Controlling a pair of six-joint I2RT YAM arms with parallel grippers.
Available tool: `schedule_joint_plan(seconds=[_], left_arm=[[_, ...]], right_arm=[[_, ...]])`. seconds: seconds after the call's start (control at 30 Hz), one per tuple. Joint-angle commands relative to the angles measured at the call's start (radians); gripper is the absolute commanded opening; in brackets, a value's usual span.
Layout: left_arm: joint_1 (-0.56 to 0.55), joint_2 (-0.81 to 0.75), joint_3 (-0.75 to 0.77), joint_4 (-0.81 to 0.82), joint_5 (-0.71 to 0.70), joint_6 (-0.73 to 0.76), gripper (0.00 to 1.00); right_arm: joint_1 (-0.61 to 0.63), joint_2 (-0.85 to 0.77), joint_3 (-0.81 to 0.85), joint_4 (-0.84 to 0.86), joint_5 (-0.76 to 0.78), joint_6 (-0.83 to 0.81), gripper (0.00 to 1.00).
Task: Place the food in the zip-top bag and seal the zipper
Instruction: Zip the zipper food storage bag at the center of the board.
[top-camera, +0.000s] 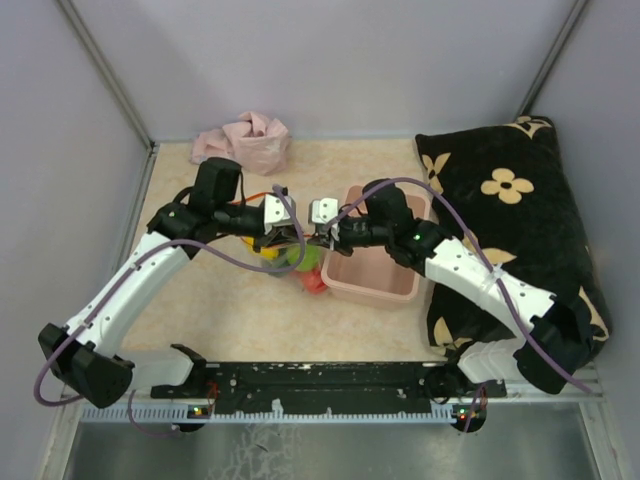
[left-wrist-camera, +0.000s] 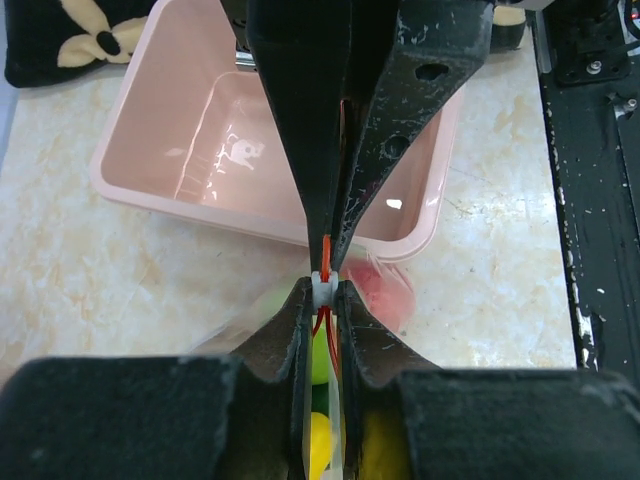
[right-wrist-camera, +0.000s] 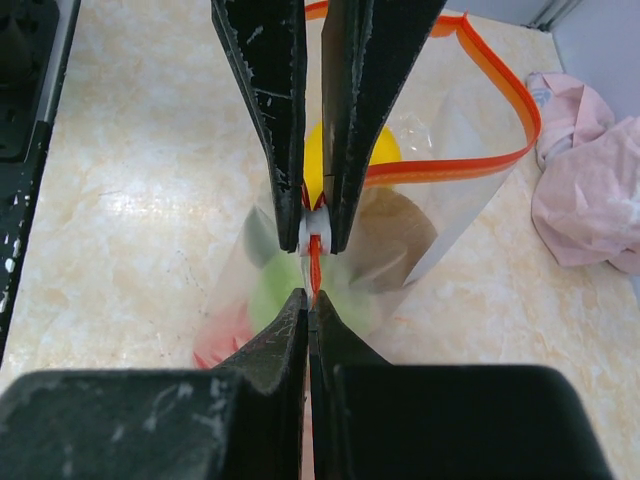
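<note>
The clear zip-top bag (right-wrist-camera: 440, 220) hangs above the table between both grippers. It holds the food: a green apple (right-wrist-camera: 270, 295), a red apple (right-wrist-camera: 222, 338), a yellow piece (right-wrist-camera: 385, 148) and a brown piece (right-wrist-camera: 405, 235). The red-orange zipper (right-wrist-camera: 500, 95) bows open in a loop at the far end. My left gripper (left-wrist-camera: 325, 288) is shut on the zipper's white slider (left-wrist-camera: 324, 291). My right gripper (right-wrist-camera: 311, 297) is shut on the zipper strip right beside it. In the top view the two grippers (top-camera: 290, 236) (top-camera: 322, 238) meet tip to tip over the bag (top-camera: 285, 262).
A pink plastic tub (top-camera: 372, 272) stands just right of the bag, under the right arm. A pink cloth (top-camera: 245, 140) lies at the back left. A black flowered pillow (top-camera: 510, 190) fills the right side. Grey walls enclose the table.
</note>
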Motion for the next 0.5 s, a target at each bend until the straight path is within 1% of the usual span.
schedule_joint_plan(seconds=[0.0,0.13,0.2,0.27,0.3,0.4,0.47], left_arm=[[0.007,-0.046,-0.005,-0.010,-0.051,0.000,0.04],[0.007,-0.050,-0.002,-0.007,-0.038,-0.002,0.03],[0.006,-0.050,0.003,-0.002,-0.034,-0.002,0.01],[0.007,-0.049,0.008,0.001,-0.025,-0.002,0.00],[0.007,-0.049,0.009,0.005,-0.020,-0.002,0.00],[0.006,-0.048,0.010,0.011,-0.008,-0.002,0.00],[0.006,-0.047,0.009,0.013,-0.006,-0.001,0.00]], right_arm=[[-0.026,-0.008,0.037,-0.033,-0.009,-0.004,0.00],[-0.026,-0.015,0.035,0.004,-0.040,0.014,0.00],[-0.026,-0.026,0.025,0.056,-0.041,0.048,0.01],[-0.026,-0.040,0.011,0.093,-0.057,0.064,0.16],[-0.026,-0.044,0.007,0.108,-0.067,0.076,0.21],[-0.026,-0.046,0.006,0.143,-0.087,0.105,0.28],[-0.026,-0.047,0.004,0.161,-0.093,0.115,0.28]])
